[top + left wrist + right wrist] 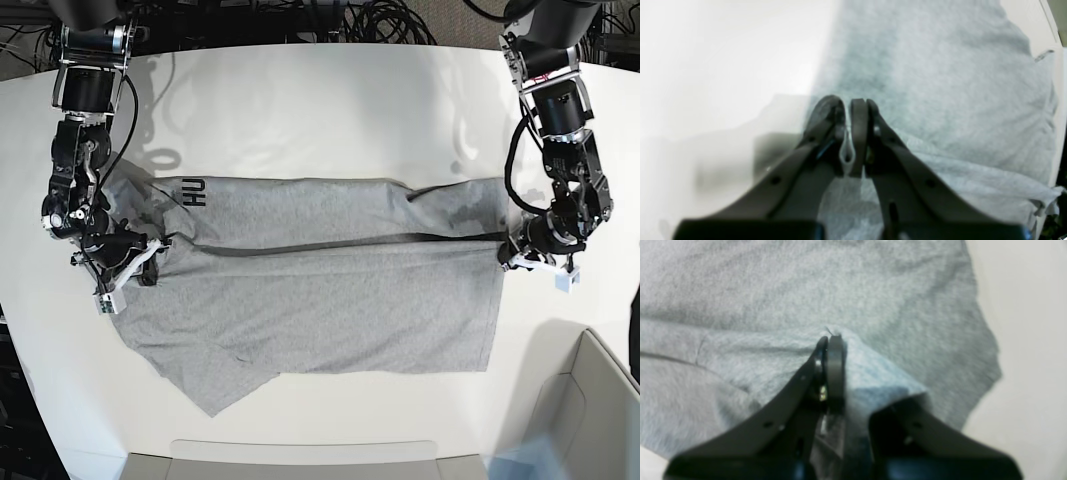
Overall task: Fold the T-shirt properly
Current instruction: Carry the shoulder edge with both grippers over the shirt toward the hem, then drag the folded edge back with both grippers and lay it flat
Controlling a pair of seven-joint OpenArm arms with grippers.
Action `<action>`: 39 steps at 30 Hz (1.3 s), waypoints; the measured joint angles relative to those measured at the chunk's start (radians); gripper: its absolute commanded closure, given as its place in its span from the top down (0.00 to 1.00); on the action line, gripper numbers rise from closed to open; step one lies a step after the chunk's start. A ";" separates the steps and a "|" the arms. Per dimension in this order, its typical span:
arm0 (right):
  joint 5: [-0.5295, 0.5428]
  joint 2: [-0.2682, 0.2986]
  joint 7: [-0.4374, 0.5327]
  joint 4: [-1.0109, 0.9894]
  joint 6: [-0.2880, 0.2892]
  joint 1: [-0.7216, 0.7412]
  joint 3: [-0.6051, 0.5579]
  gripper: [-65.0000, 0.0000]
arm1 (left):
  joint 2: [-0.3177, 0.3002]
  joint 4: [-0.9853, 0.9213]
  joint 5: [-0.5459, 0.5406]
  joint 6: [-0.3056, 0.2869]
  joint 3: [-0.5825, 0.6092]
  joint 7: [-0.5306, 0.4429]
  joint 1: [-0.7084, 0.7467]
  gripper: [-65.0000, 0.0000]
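The heather-grey T-shirt (330, 300) lies spread across the white table (320, 110), with a fold line running left to right across its middle. Black lettering (191, 191) shows at its upper left. My left gripper (507, 252) is at the shirt's right edge, at the end of the fold. In the left wrist view the left gripper (848, 110) is shut on a thin loop of the T-shirt (940, 83). My right gripper (155, 250) is at the shirt's left edge. In the right wrist view the right gripper (829, 340) is shut on a raised fold of the T-shirt (773, 290).
A pale bin (590, 410) stands at the front right corner. A grey tray edge (300, 462) runs along the table's front. Cables (380, 15) lie behind the table's far edge. The shirt's lower left corner (205, 400) reaches toward the front.
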 measured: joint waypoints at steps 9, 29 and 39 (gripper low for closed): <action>-0.003 0.003 -0.004 0.019 -0.001 -0.004 0.000 0.45 | 0.008 0.085 0.002 0.004 0.058 0.009 0.014 0.36; 0.182 0.006 -0.002 0.214 -0.005 -0.381 0.313 0.47 | 0.010 0.336 0.004 0.001 -0.076 0.089 0.256 0.36; 0.183 0.033 0.000 0.089 -0.005 -0.363 0.315 0.47 | 0.000 0.254 -0.002 0.000 -0.013 0.084 0.251 0.36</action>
